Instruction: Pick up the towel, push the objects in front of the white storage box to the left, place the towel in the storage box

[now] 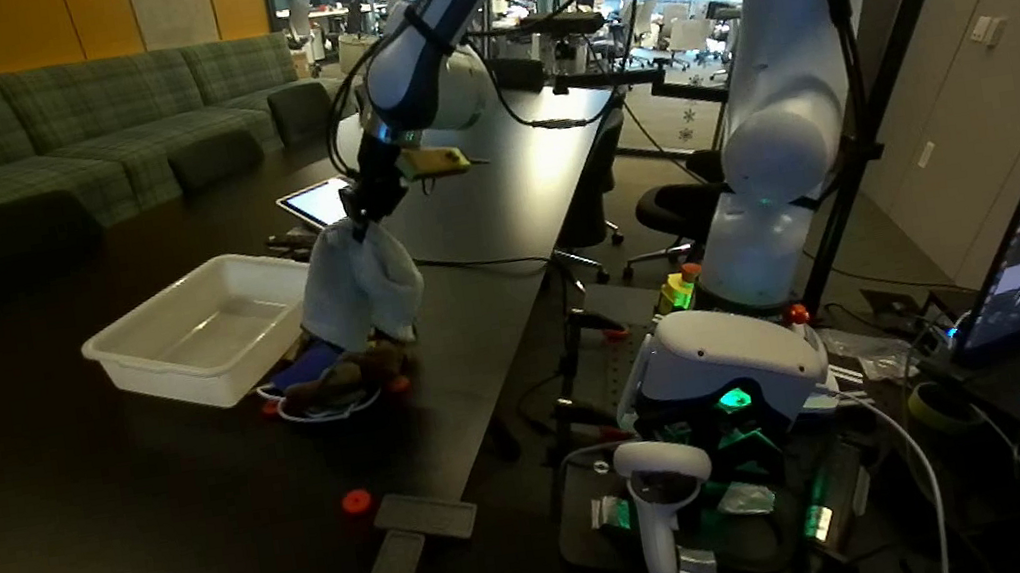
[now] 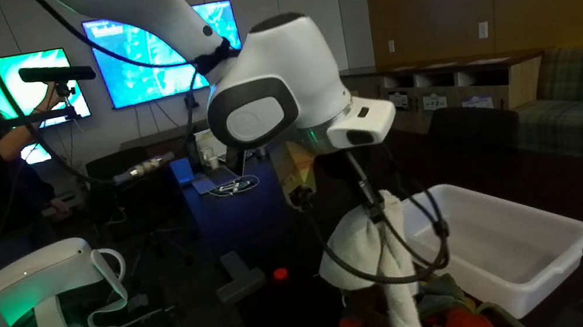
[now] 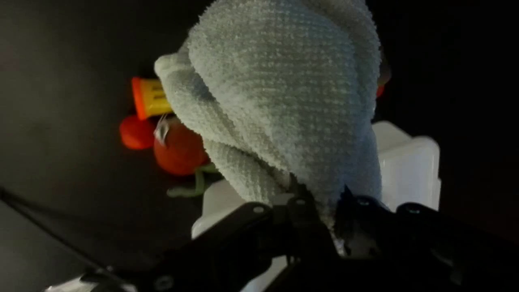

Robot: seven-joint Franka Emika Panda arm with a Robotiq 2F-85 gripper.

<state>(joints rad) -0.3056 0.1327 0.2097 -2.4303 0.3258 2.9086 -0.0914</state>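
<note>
Centre-left in an exterior view, the towel [image 1: 333, 291] is clamped by the tool [image 1: 360, 227], hung so near the objects [image 1: 337, 381] beside the white storage box [image 1: 165, 380] that snagging is risked mid-push!

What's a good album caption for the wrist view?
Gripper pinching a pale towel, with colourful objects and white storage box behind.

Pale towel [image 3: 284, 101] pinched in gripper [image 3: 322, 195], colourful objects [image 3: 180, 150] partly hidden, white storage box [image 3: 409, 174] behind
</note>
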